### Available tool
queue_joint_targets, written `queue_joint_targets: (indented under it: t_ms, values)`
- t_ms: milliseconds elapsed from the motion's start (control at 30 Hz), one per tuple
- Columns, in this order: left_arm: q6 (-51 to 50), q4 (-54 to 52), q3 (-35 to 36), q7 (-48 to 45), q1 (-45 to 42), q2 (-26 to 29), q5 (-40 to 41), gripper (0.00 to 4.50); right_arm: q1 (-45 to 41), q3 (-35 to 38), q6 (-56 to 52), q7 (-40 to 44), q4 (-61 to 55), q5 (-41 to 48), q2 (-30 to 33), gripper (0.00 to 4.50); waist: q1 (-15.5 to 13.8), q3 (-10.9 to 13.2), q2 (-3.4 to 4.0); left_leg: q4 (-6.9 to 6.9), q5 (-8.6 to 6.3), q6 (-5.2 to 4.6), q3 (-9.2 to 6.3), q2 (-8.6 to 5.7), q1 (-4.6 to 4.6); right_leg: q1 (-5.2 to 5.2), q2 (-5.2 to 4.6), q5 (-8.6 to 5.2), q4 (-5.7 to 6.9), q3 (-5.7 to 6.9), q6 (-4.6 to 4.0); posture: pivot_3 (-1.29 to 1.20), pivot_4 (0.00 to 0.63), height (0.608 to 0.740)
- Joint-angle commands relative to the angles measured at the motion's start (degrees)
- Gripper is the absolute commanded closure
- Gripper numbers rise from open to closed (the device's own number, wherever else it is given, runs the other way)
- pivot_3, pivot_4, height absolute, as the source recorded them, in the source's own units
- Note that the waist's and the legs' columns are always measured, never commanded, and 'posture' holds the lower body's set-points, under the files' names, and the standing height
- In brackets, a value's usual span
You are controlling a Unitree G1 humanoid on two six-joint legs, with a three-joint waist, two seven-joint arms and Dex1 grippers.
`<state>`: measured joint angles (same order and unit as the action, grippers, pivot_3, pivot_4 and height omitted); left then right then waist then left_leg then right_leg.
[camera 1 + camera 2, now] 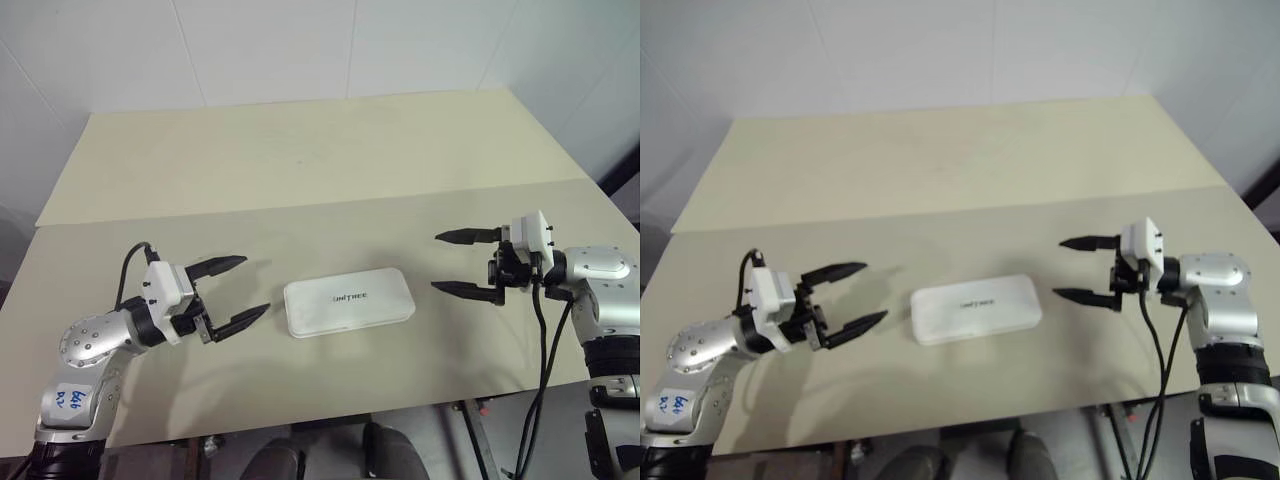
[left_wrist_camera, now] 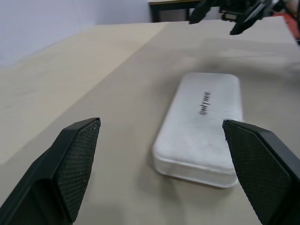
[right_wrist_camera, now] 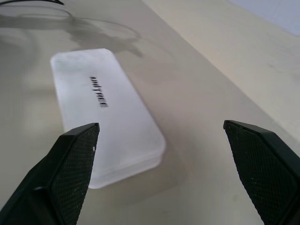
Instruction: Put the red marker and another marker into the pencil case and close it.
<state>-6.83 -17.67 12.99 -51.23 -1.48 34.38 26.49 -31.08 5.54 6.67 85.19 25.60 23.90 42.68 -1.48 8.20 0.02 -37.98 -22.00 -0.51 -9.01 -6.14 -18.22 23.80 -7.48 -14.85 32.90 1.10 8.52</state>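
The white pencil case (image 1: 348, 304) lies flat on the table with its lid down, the small dark logo facing up. To its left my left gripper (image 1: 243, 288) hovers open, pointing toward the case with a gap between them. On the other side my right gripper (image 1: 449, 262) is open too, pointing at the case's right end from a short distance. The case also lies ahead of the fingers in the left wrist view (image 2: 201, 126) and in the right wrist view (image 3: 105, 112). The red marker and the other marker are out of view.
The beige table (image 1: 300, 160) runs far back toward a white wall, with a seam across its middle. Its front edge (image 1: 300, 420) lies below the case. Black cables hang from my right arm (image 1: 545, 340).
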Motion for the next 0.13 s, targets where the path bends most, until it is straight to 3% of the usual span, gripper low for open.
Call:
queue_joint_targets:
  t_ms: [33, 133]
  values:
    - [-0.5, -3.7, 1.0, 2.5, 0.6, -0.1, 0.5, 0.03, 0.0, 1.7, 0.4, -1.0, -1.7, 0.6, 0.2, 0.0, 0.0, 0.0, 0.01, 0.0, 0.0, 0.0, 0.0, -0.01, 0.0, 0.0, -0.01, 0.0, 0.0, 0.0, 0.0, 0.0, 0.15, 0.74]
    - [-1.6, -4.7, 0.8, 3.5, 0.7, 0.2, 0.9, 0.03, 0.0, 1.1, 0.0, -2.7, -2.7, 0.5, -1.2, 0.0, 0.1, 0.0, 0.01, 0.0, -0.01, 0.01, 0.01, -0.01, 0.0, 0.0, -0.01, 0.0, 0.0, -0.02, 0.0, 0.0, 0.15, 0.74]
